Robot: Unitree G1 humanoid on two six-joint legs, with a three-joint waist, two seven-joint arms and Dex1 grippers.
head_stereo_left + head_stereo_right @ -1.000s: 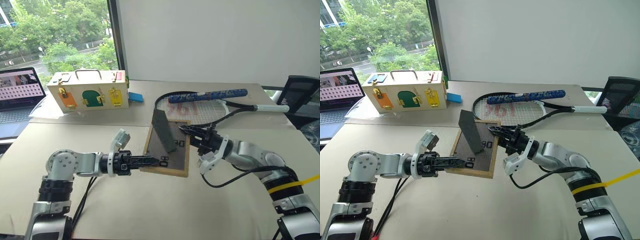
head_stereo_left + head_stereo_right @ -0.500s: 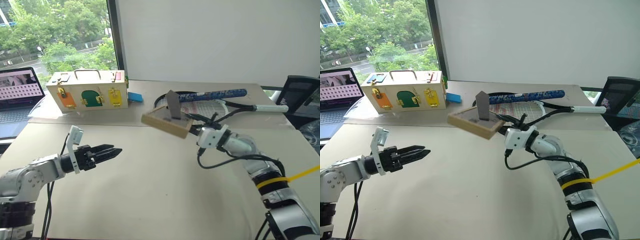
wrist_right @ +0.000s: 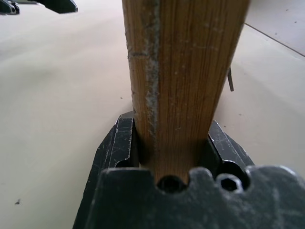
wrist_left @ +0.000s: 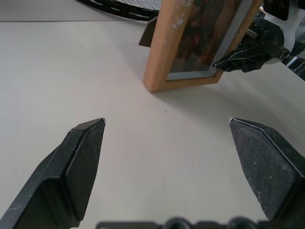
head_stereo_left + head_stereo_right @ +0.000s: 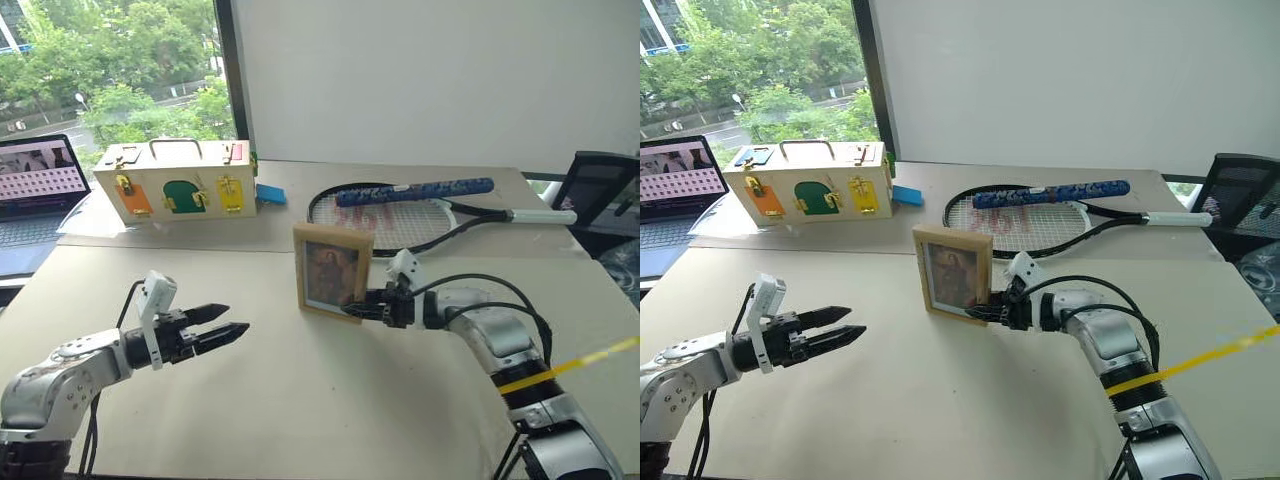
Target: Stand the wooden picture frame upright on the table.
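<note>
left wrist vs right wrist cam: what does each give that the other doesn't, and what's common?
Left wrist: the open left hand, apart from everything; the wooden picture frame upright with its picture side showing and a bottom corner on the table; the racket behind it.

Right wrist: the right hand shut on the frame's side edge, one finger on each face.

Both: the frame, the table, and the opposite hand at the picture's edge.

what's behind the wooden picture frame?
Behind the upright light-wood picture frame: a black-rimmed racket on the beige table. Its fold-out stand is mostly hidden; a dark corner peeks out in the left wrist view.
</note>
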